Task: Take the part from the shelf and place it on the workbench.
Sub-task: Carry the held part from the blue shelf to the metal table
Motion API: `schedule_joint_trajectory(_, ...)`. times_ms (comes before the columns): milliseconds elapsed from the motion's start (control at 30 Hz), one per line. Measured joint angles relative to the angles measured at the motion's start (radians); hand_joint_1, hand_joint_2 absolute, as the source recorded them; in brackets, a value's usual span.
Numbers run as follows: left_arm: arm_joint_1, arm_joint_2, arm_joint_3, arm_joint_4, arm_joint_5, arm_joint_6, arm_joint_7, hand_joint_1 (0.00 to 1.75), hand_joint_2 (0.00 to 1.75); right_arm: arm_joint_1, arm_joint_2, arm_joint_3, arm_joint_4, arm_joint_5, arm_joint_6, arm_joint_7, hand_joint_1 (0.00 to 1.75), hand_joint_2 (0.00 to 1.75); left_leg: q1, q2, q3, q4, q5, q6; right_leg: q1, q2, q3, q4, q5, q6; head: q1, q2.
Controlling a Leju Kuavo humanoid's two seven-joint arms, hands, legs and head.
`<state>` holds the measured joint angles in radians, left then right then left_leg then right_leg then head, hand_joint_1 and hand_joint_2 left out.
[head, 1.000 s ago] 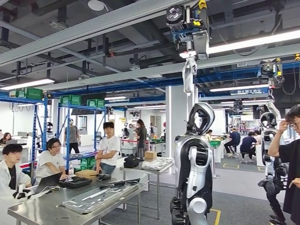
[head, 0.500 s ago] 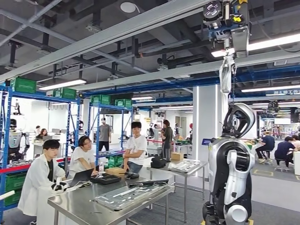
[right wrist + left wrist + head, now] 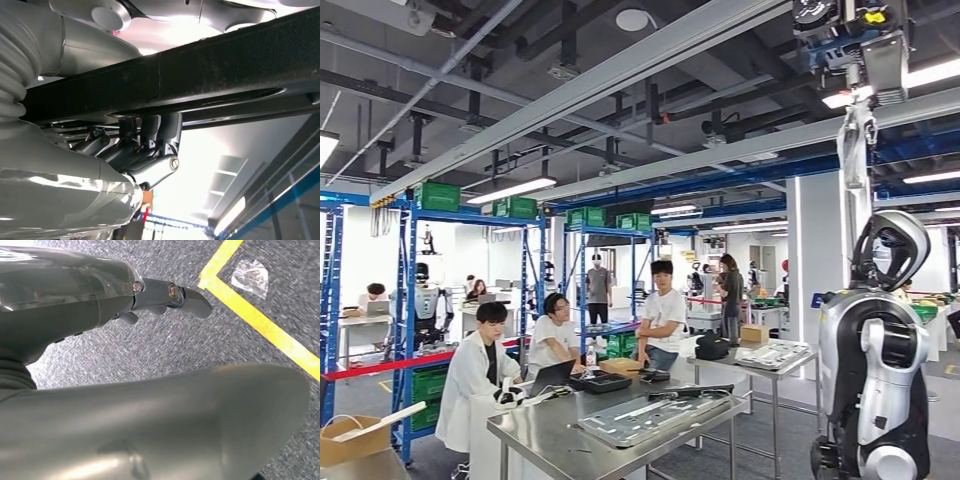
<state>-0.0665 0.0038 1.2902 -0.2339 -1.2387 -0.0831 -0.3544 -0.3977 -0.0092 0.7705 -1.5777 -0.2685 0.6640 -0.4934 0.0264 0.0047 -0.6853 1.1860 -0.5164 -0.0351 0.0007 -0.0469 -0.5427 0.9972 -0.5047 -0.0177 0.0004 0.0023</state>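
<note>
Right hand (image 3: 149, 145) grips the long black part (image 3: 211, 75); left hand (image 3: 166, 295) hangs empty, fingers apart.

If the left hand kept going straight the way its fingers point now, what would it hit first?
Most likely the grey carpeted floor. The left hand, holding nothing, points out over it towards the corner of the yellow floor line. Nothing else shows in between, though depth is unclear.

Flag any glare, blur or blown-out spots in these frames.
Head view: sharp, ceiling lights bright but not clipped. Left wrist view: floor motion-smeared, yellow line soft. Right wrist view: backlit, ceiling blown white behind the dark part in the right hand.
</note>
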Motion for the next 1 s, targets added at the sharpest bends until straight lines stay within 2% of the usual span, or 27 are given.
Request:
schedule_joint_trajectory(33, -0.001, 0.000, 0.000, 0.000, 0.000, 0.000, 0.000, 0.00, 1.75, -0.002, 0.001, 0.000, 0.000, -0.001, 0.000, 0.000, 1.75, 1.75, -0.002, 0.019, 0.034, -0.065, 0.026, -0.002, 0.002, -0.008, 0.002, 0.002, -0.004, 0.005, 0.000, 0.000)
schedule_joint_trajectory(67, -0.003, -0.001, 0.000, 0.000, 0.000, 0.000, 0.000, 0.00, 1.75, -0.003, 0.002, 0.000, -0.001, -0.002, 0.000, 0.001, 1.75, 1.75, -0.004, 0.035, 0.060, -0.117, 0.043, 0.002, 0.004, -0.015, 0.004, 0.004, -0.007, 0.011, 0.000, 0.000)
schedule_joint_trajectory(100, -0.004, -0.001, 0.000, 0.000, 0.000, 0.000, 0.000, 0.00, 1.75, -0.005, 0.002, 0.000, -0.002, -0.002, 0.000, 0.001, 1.75, 1.75, -0.007, 0.046, 0.073, -0.146, 0.049, 0.008, 0.006, -0.022, 0.004, 0.006, -0.011, 0.016, 0.000, 0.000)
schedule_joint_trajectory(133, -0.005, -0.002, 0.000, 0.000, 0.000, 0.000, 0.000, 0.00, 1.75, -0.006, 0.003, -0.001, -0.002, -0.002, 0.000, 0.002, 1.75, 1.75, -0.012, 0.048, 0.074, -0.152, 0.044, 0.016, 0.008, -0.029, 0.005, 0.006, -0.013, 0.021, 0.000, 0.000)
schedule_joint_trajectory(200, -0.001, -0.002, 0.000, 0.000, 0.000, 0.000, 0.000, 0.00, 1.75, -0.007, 0.004, -0.001, -0.003, -0.003, 0.000, 0.002, 1.75, 1.75, -0.014, 0.032, 0.073, -0.155, 0.046, 0.033, 0.005, -0.041, 0.009, 0.007, -0.019, 0.030, 0.000, 0.000)
schedule_joint_trajectory(233, 0.001, -0.001, 0.000, 0.000, 0.000, 0.000, 0.000, 0.00, 1.75, -0.008, 0.005, -0.001, -0.004, -0.003, 0.000, 0.002, 1.75, 1.75, -0.015, 0.024, 0.074, -0.156, 0.046, 0.040, 0.002, -0.033, 0.008, 0.017, -0.030, 0.034, 0.000, 0.000)
schedule_joint_trajectory(300, 0.000, -0.001, 0.000, 0.000, 0.000, 0.000, 0.000, 0.00, 1.75, -0.010, 0.006, -0.001, -0.007, -0.003, 0.000, 0.002, 1.75, 1.75, -0.014, 0.009, 0.076, -0.158, 0.048, 0.052, -0.002, 0.005, -0.024, 0.098, -0.083, 0.039, 0.000, 0.000)
schedule_joint_trajectory(367, -0.003, -0.001, 0.000, 0.000, 0.000, 0.000, 0.000, 0.00, 1.75, -0.009, 0.004, -0.002, -0.007, -0.003, 0.000, 0.002, 1.75, 1.75, -0.017, -0.009, 0.075, -0.158, 0.048, 0.058, -0.003, 0.034, -0.089, 0.237, -0.144, 0.038, 0.000, 0.000)
schedule_joint_trajectory(400, -0.004, -0.001, 0.000, 0.000, 0.000, 0.000, 0.000, 0.00, 1.75, -0.008, 0.004, -0.002, -0.007, -0.003, 0.000, 0.002, 1.75, 1.75, -0.020, -0.020, 0.076, -0.158, 0.048, 0.060, -0.002, 0.039, -0.117, 0.288, -0.156, 0.036, 0.000, 0.000)
schedule_joint_trajectory(433, -0.003, -0.001, 0.000, 0.000, 0.000, 0.000, 0.000, 0.00, 1.75, -0.008, 0.003, -0.002, -0.007, -0.003, 0.000, 0.002, 1.75, 1.75, -0.023, -0.030, 0.076, -0.157, 0.048, 0.061, -0.001, 0.041, -0.129, 0.306, -0.149, 0.033, 0.000, 0.000)
schedule_joint_trajectory(467, -0.003, -0.001, 0.000, 0.000, 0.000, 0.000, 0.000, 0.00, 1.75, -0.008, 0.003, -0.002, -0.007, -0.003, 0.000, 0.003, 1.75, 1.75, -0.025, -0.041, 0.077, -0.157, 0.048, 0.061, 0.000, 0.045, -0.124, 0.283, -0.123, 0.028, 0.000, 0.000)
schedule_joint_trajectory(500, -0.003, -0.001, 0.000, 0.000, 0.000, 0.000, 0.000, 0.00, 1.75, -0.008, 0.003, -0.002, -0.008, -0.003, 0.000, 0.004, 1.75, 1.75, -0.026, -0.052, 0.079, -0.157, 0.048, 0.061, 0.002, 0.053, -0.102, 0.225, -0.081, 0.021, 0.000, 0.000)
schedule_joint_trajectory(533, -0.004, -0.002, 0.000, 0.000, -0.001, 0.001, 0.000, 0.00, 1.75, -0.010, 0.003, -0.002, -0.008, -0.003, 0.000, 0.005, 1.75, 1.75, -0.027, -0.063, 0.080, -0.157, 0.048, 0.061, 0.005, 0.070, -0.075, 0.156, -0.042, 0.013, 0.000, 0.000)
schedule_joint_trajectory(567, -0.005, -0.002, 0.000, 0.000, -0.002, 0.001, 0.000, 0.00, 1.75, -0.011, 0.003, -0.002, -0.009, -0.003, 0.000, 0.006, 1.75, 1.75, -0.027, -0.074, 0.079, -0.156, 0.048, 0.060, 0.006, 0.087, -0.051, 0.095, -0.011, 0.008, 0.000, 0.000)
schedule_joint_trajectory(600, -0.006, -0.002, 0.000, 0.000, -0.004, 0.003, -0.001, 0.00, 1.75, -0.012, 0.003, -0.002, -0.010, -0.004, 0.000, 0.008, 1.75, 1.75, -0.025, -0.083, 0.077, -0.156, 0.050, 0.058, 0.008, 0.100, -0.034, 0.053, 0.006, 0.004, 0.000, 0.000)
schedule_joint_trajectory(633, -0.006, -0.002, 0.000, 0.000, -0.005, 0.004, -0.001, 0.00, 1.75, -0.013, 0.003, -0.003, -0.011, -0.004, 0.001, 0.009, 1.75, 1.75, -0.023, -0.091, 0.073, -0.156, 0.051, 0.055, 0.008, 0.107, -0.028, 0.035, 0.008, 0.002, 0.000, 0.000)
schedule_joint_trajectory(700, -0.002, -0.001, 0.000, 0.000, -0.006, 0.007, -0.002, 0.00, 1.75, -0.015, 0.006, -0.003, -0.012, -0.005, 0.001, 0.011, 1.75, 1.75, -0.020, -0.104, 0.068, -0.159, 0.056, 0.046, 0.008, 0.093, -0.022, 0.019, 0.008, 0.000, 0.000, 0.000)
schedule_joint_trajectory(767, 0.001, 0.001, 0.000, 0.000, -0.007, 0.007, -0.003, 0.00, 1.75, -0.017, 0.011, -0.004, -0.013, -0.006, 0.002, 0.012, 1.75, 1.75, -0.023, -0.083, 0.058, -0.140, 0.039, 0.038, 0.003, 0.074, -0.013, -0.001, 0.013, -0.004, 0.000, 0.000)
schedule_joint_trajectory(833, -0.003, 0.002, 0.000, 0.000, -0.008, 0.008, -0.006, 0.00, 1.75, -0.017, 0.014, -0.004, -0.014, -0.007, 0.004, 0.013, 1.75, 1.75, -0.021, -0.042, 0.015, -0.047, -0.016, 0.028, 0.001, 0.052, -0.008, -0.011, 0.016, -0.007, 0.000, 0.000)
schedule_joint_trajectory(900, -0.006, 0.002, 0.000, 0.000, -0.008, 0.008, -0.007, 0.00, 1.75, -0.016, 0.014, -0.004, -0.013, -0.007, 0.005, 0.016, 1.75, 1.75, -0.014, -0.024, -0.041, 0.071, -0.063, 0.016, 0.001, 0.029, -0.008, -0.011, 0.016, -0.007, 0.000, 0.000)
schedule_joint_trajectory(933, -0.005, 0.002, 0.000, 0.000, -0.008, 0.008, -0.008, 0.00, 1.75, -0.016, 0.014, -0.004, -0.012, -0.008, 0.006, 0.017, 1.75, 1.75, -0.009, -0.021, -0.051, 0.095, -0.064, 0.011, 0.001, 0.020, -0.008, -0.011, 0.015, -0.006, 0.000, 0.000)
schedule_joint_trajectory(967, -0.003, 0.002, 0.000, 0.000, -0.009, 0.008, -0.009, 0.00, 1.75, -0.016, 0.014, -0.004, -0.011, -0.010, 0.006, 0.019, 1.75, 1.75, -0.003, -0.017, -0.043, 0.081, -0.047, 0.006, 0.001, 0.011, -0.008, -0.010, 0.013, -0.004, 0.000, 0.000)
schedule_joint_trajectory(1000, -0.002, 0.002, 0.000, 0.000, -0.010, 0.008, -0.010, 0.00, 1.75, -0.016, 0.014, -0.004, -0.010, -0.012, 0.006, 0.021, 1.75, 1.75, 0.002, -0.010, -0.017, 0.033, -0.018, 0.002, 0.000, 0.003, -0.006, -0.010, 0.011, -0.001, 0.000, 0.000)
